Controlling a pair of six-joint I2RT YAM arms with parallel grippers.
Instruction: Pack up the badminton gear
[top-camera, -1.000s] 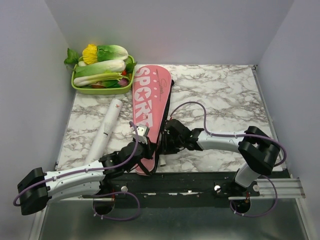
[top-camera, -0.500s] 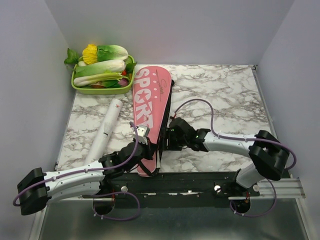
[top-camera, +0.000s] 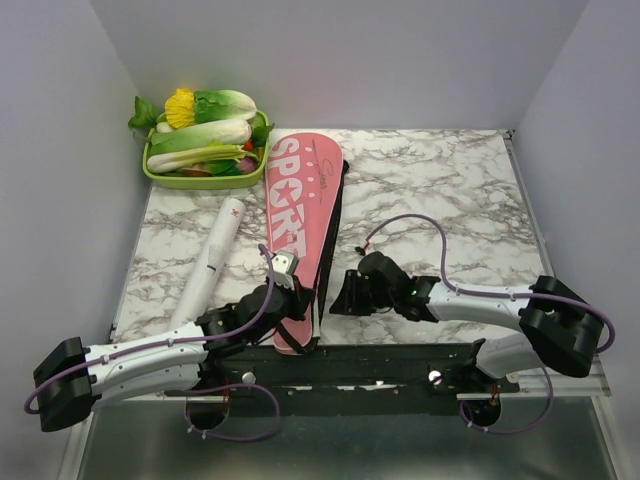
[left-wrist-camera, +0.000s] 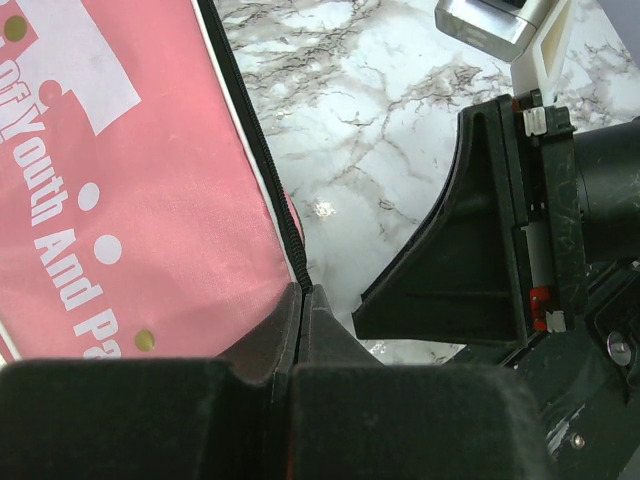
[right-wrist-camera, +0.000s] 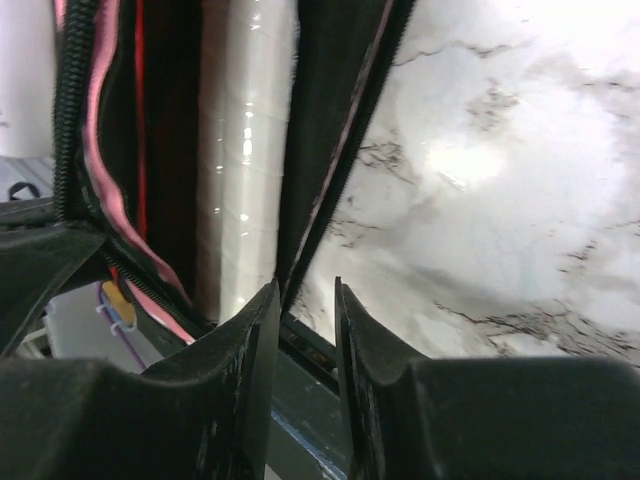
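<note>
1. Long pink racket-shaped fabric cover with white "SPORT" lettering (top-camera: 295, 205): laid flat and lengthwise on the white, grey-veined marble tabletop (top-camera: 450, 190). Wide head toward the far wall, narrow end at the near edge between the 2 arms. Probably set this way so both grippers can reach its zip side.
2. Black zip edge (left-wrist-camera: 262, 170) down the cover's right side: parted near the narrow end, leaving a dark slot in the right wrist view. Pale glossy strip inside that slot; cannot tell what.
3. Left gripper (left-wrist-camera: 303, 300): clamped fully shut on the zip edge at the narrow end. Likely there to pin the fabric and stop the mouth sliding while the other arm works.
4. Right gripper (top-camera: 338, 298): just beside the cover's right edge, not touching, with bare marble between them in the left wrist view. Jaws a narrow gap apart, nothing held. Pointed at the open seam, so probably lining up to pinch the flap.
5. Long white cylindrical tube (top-camera: 212, 262): lying on the table left of the cover, angled alongside it, apart from it and not yet packed.
6. No loose rackets or shuttlecocks in view; possibly inside the cover, cannot tell.
7. Green plastic tray of leafy vegetables (top-camera: 205, 184): far left corner, just beside the cover's head. No part of the packing.
</note>
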